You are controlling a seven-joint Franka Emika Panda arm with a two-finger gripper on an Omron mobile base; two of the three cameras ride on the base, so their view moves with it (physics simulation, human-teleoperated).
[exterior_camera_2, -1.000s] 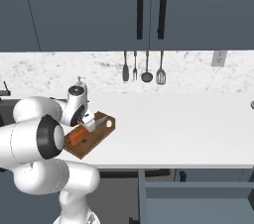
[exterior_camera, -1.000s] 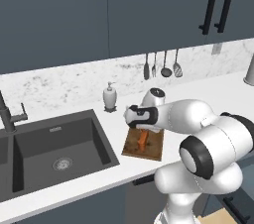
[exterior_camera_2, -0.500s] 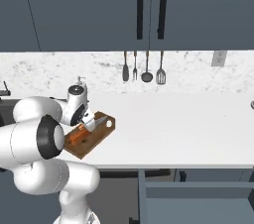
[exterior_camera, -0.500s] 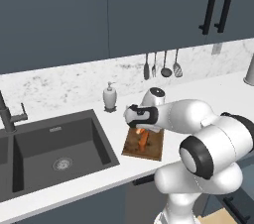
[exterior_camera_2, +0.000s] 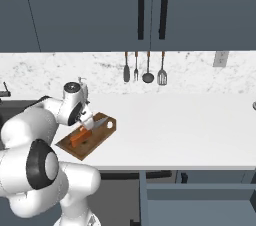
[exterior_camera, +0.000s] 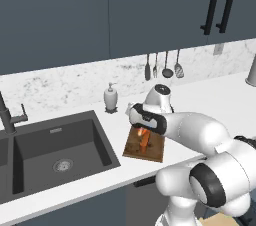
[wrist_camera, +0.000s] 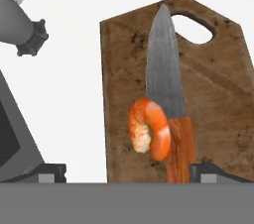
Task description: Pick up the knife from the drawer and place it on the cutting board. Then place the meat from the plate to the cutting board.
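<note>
The brown cutting board (wrist_camera: 218, 94) lies on the white counter, its hole at the far end. The knife (wrist_camera: 163, 79) rests along it, orange handle toward me. A curled orange-pink piece of meat (wrist_camera: 149, 129) lies on the board against the knife's handle. My gripper (wrist_camera: 129, 171) hangs just above them, open, with its fingertips (wrist_camera: 47, 171) spread wide to either side of the meat. From the base, the board (exterior_camera: 152, 152) (exterior_camera_2: 95, 140), the knife (exterior_camera: 145, 141) (exterior_camera_2: 77, 137) and the gripper (exterior_camera: 142, 129) (exterior_camera_2: 86, 122) show. The drawer (exterior_camera_2: 200, 190) stands open below. The plate is out of view.
A deep dark sink (exterior_camera: 55, 145) with a faucet (exterior_camera: 7, 115) lies left of the board. A soap dispenser (exterior_camera: 111, 97) (wrist_camera: 15, 20) stands behind it. Utensils (exterior_camera: 162, 65) (exterior_camera_2: 147, 67) hang on the marble backsplash. White counter stretches to the right.
</note>
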